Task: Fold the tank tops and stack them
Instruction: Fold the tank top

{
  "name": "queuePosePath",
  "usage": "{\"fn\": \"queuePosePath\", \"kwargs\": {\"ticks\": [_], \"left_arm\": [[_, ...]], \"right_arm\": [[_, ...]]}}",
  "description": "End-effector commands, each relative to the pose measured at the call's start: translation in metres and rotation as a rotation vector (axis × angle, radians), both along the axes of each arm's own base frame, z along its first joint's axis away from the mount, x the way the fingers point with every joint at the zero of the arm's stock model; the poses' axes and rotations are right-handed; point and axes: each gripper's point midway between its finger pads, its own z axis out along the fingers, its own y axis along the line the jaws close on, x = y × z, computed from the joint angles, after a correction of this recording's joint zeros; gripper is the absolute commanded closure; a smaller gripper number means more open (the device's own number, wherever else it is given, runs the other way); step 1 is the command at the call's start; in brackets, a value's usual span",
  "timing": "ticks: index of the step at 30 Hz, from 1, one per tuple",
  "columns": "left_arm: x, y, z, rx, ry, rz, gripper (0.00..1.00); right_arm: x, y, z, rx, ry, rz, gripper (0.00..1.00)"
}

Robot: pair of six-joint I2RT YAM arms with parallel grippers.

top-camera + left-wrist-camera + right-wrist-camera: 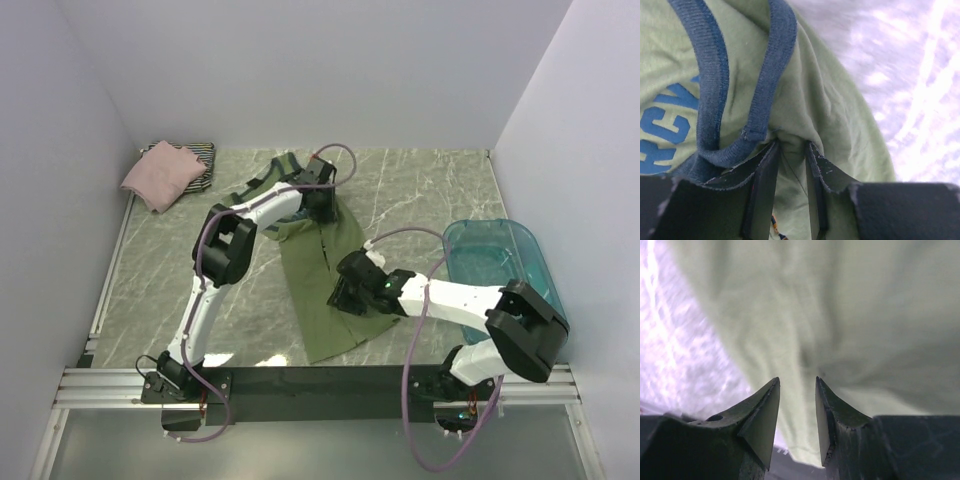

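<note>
In the far left corner of the marbled table (430, 190), the pink tank top (160, 178) lies folded on top of the striped tank top (200, 152), whose edge shows along its far and right sides.

The olive-green tank top (325, 320) lies in the middle of the table, well apart from that pile. Its long axis runs from far to near and leans a little, from far left to near right. The strap end points toward the far wall and the hem toward the arm bases. The far part spreads wider and is rumpled, while the near part is a narrower, flatter strip.

The left gripper (320, 205) reaches over the far half of this top. In the left wrist view its fingers (767, 170) stand close together and pinch a fold of green cloth, just beside a loop of navy trim (715, 75) and blue chest lettering (665, 130).

The right gripper (342, 297) sits on the right edge of the near half. In the right wrist view its fingers (765, 410) are partly open, with pale green cloth showing beyond the gap between them.

At the far right stands the translucent teal tub (530, 260), clear of the green top.
</note>
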Motion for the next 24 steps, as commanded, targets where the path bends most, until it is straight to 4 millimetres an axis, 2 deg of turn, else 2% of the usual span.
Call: {"fn": "queuePosePath", "kwargs": {"ticks": [1, 3, 4, 5, 6, 8, 10, 13, 14, 15, 16, 18, 19, 20, 21, 22, 23, 24], "left_arm": [[-0.074, -0.004, -0.058, 0.058, 0.212, -0.152, 0.66], [-0.085, -0.010, -0.055, 0.029, 0.201, -0.183, 0.65], [-0.105, -0.001, -0.070, 0.040, 0.248, -0.192, 0.65], [-0.115, -0.003, -0.064, 0.007, 0.256, -0.219, 0.65], [-0.119, -0.002, -0.066, -0.005, 0.253, -0.225, 0.65], [-0.139, 0.013, -0.074, 0.016, 0.283, -0.219, 0.65], [-0.148, 0.030, -0.083, 0.042, 0.291, -0.179, 0.63], [-0.132, 0.034, -0.060, -0.020, 0.236, -0.123, 0.60], [-0.121, 0.036, -0.045, -0.059, 0.211, -0.106, 0.59], [-0.115, 0.037, -0.038, -0.080, 0.203, -0.088, 0.58], [-0.099, 0.036, -0.023, -0.103, 0.167, -0.075, 0.55], [-0.083, 0.036, -0.009, -0.100, 0.140, -0.064, 0.52], [-0.059, 0.031, 0.014, -0.110, 0.078, -0.046, 0.50], [-0.051, 0.037, 0.012, -0.101, 0.094, -0.024, 0.50], [-0.039, 0.036, 0.021, -0.118, 0.077, -0.004, 0.49], [-0.021, 0.033, 0.040, -0.146, 0.032, 0.015, 0.47], [-0.010, 0.038, 0.049, -0.160, 0.014, 0.045, 0.47], [-0.002, 0.041, 0.059, -0.177, -0.007, 0.093, 0.47]], "right_arm": [[0.001, 0.018, 0.023, 0.060, -0.058, -0.040, 0.58], [-0.007, 0.028, 0.027, 0.063, -0.070, -0.013, 0.58], [-0.008, 0.035, 0.032, 0.083, -0.081, -0.006, 0.58], [-0.011, 0.039, 0.032, 0.084, -0.084, 0.002, 0.58], [-0.015, 0.046, 0.033, 0.090, -0.093, 0.022, 0.59], [-0.017, 0.055, 0.035, 0.094, -0.105, 0.042, 0.59], [-0.016, 0.059, 0.039, 0.078, -0.131, 0.054, 0.60], [-0.009, 0.054, 0.046, 0.051, -0.177, 0.054, 0.59], [-0.006, 0.054, 0.054, 0.057, -0.203, 0.057, 0.59], [-0.002, 0.052, 0.059, 0.050, -0.222, 0.059, 0.58], [0.007, 0.044, 0.067, 0.016, -0.258, 0.043, 0.57], [0.019, 0.037, 0.080, -0.012, -0.312, 0.048, 0.55], [0.026, 0.032, 0.087, -0.027, -0.331, 0.040, 0.53], [0.039, 0.025, 0.092, -0.041, -0.353, 0.020, 0.53], [0.048, 0.018, 0.095, -0.068, -0.370, 0.023, 0.52], [0.056, 0.014, 0.099, -0.073, -0.383, 0.017, 0.51], [0.063, 0.011, 0.096, -0.078, -0.380, 0.025, 0.50], [0.077, 0.000, 0.095, -0.082, -0.367, 0.006, 0.50]]}}
